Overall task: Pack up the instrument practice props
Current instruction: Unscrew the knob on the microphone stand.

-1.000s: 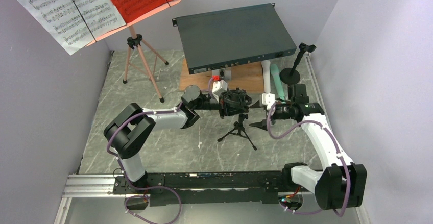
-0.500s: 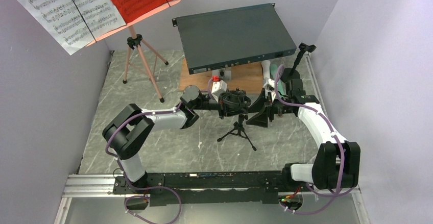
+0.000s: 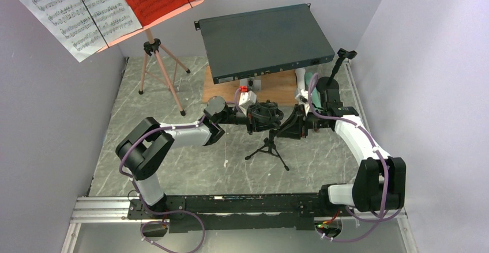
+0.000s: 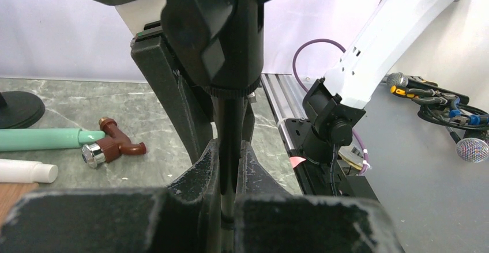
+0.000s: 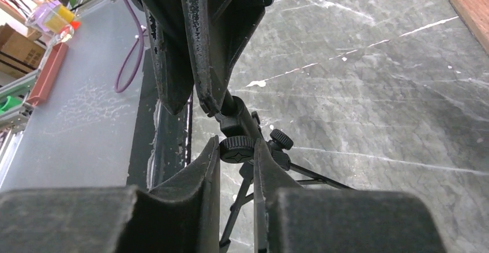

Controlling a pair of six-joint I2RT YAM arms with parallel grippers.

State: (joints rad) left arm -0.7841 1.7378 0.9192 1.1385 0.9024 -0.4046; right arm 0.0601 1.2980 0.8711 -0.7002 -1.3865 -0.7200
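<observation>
With left end effector [image 4: 228, 155] clenched on the thin pole [image 4: 229, 120] of the small black metal tripod stand [image 3: 267, 149], upright mid-way across the grey marbled surface [image 3: 173, 166], twist the knurled black collar [image 5: 237, 149] slowly, pinched by right end effector [image 5: 235, 142], without tipping it.

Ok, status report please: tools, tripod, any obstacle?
Left tool shut on tripod. Right tool shut on its knob. Tripod held between both arms. Nothing seen in the way.
</observation>
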